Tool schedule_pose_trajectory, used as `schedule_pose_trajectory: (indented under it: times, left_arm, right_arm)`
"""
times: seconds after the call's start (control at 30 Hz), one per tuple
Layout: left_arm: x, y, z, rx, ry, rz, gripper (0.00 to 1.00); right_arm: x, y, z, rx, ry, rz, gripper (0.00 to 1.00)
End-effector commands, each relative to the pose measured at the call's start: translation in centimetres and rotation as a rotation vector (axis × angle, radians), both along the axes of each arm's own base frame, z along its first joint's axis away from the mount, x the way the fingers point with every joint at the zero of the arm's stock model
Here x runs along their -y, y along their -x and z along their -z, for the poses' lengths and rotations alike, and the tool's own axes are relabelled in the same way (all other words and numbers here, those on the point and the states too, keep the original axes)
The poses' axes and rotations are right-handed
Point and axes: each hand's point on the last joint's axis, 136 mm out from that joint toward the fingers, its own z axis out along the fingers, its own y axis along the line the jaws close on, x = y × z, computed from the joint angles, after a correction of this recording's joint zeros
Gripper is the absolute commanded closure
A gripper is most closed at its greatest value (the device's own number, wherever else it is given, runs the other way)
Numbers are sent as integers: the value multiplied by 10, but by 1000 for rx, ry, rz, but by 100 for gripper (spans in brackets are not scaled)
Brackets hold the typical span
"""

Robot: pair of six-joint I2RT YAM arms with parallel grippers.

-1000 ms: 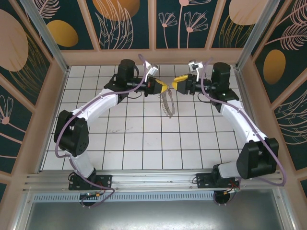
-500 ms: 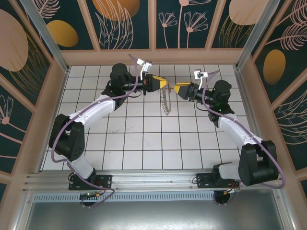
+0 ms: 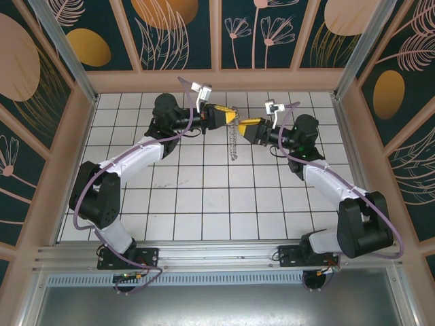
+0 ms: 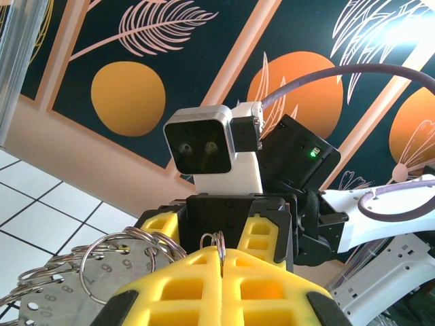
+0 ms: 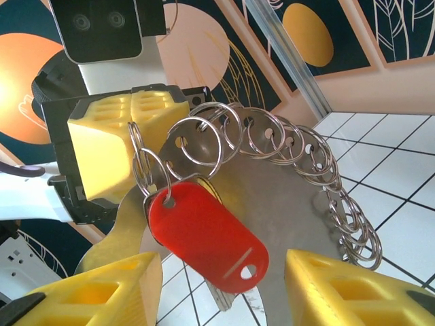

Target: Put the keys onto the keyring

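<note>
The left gripper (image 4: 221, 261) pinches the keyring (image 5: 279, 197), the right gripper (image 5: 221, 285) stands spread beside the red key (image 5: 204, 234), which already hangs threaded on it, so little seems left.

— How's the light?
— Bright and even from above. The arms (image 3: 139, 153) throw only faint, soft shadows on the white tabletop (image 3: 204, 204).
— And sharpness?
— The overhead view is crisp. In the wrist views the nearest yellow pads (image 5: 88, 295) blur at the bottom edge. The metal rings (image 5: 299, 146) glint, and the red key tag (image 5: 207, 234) carries a pale sheen.
</note>
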Motion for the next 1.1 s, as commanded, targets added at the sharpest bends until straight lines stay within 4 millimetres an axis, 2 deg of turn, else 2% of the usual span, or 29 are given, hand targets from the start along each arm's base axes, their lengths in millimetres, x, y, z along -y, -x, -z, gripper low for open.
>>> schedule_pose_trajectory:
  times: [0.0, 0.13, 0.23, 0.33, 0.47, 0.67, 0.83, 0.9, 0.97, 1.07]
  left_arm:
    - [-3, 10, -18, 61, 39, 18, 100]
    - [-3, 8, -16, 53, 37, 10, 100]
    - [-2, 7, -14, 49, 34, 9, 100]
    - [-2, 6, -14, 46, 34, 4, 100]
    - [-2, 3, -15, 40, 36, -12, 100]
    - [-3, -2, -16, 35, 39, -44, 100]
    - [-2, -4, -14, 30, 37, -46, 100]
    - [-2, -4, -14, 30, 37, -47, 100]
    - [-2, -5, -14, 30, 38, -51, 100]
    - [-2, -5, -14, 30, 38, -54, 100]
  right_arm:
    - [-5, -1, -20, 81, -14, -7, 47]
    - [-12, 1, -22, 89, 2, -18, 43]
    - [-16, -3, -19, 82, 34, 3, 45]
    - [-17, -8, -15, 66, 54, 14, 57]
    - [-17, -8, -7, 42, 73, 21, 83]
    - [-18, -2, -2, 34, 98, 12, 100]
    - [-22, 5, 2, 31, 118, 1, 99]
    - [-22, 5, 4, 29, 124, 5, 92]
    - [-21, 6, 6, 28, 129, 9, 79]
    - [-20, 10, 10, 21, 145, 5, 69]
